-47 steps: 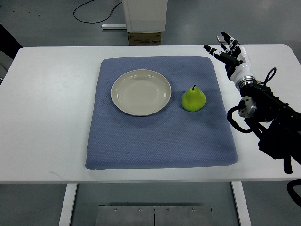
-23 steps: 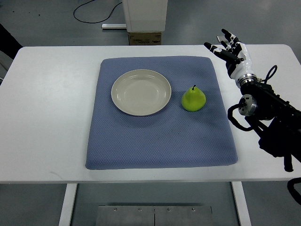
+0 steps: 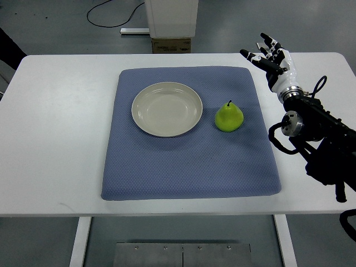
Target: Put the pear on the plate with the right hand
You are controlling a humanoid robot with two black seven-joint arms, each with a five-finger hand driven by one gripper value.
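Top view | pear (image 3: 229,117) on mat | right hand (image 3: 271,60) well apart, empty

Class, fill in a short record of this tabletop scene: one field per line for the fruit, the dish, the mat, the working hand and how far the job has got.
pear: green pear, upright on the mat, right of the plate, apart from it
plate: plate, empty, on the mat
mat: blue mat on the white table
right hand: right hand, fingers spread, holding nothing, beyond the mat's far right corner
progress: pear not yet grasped
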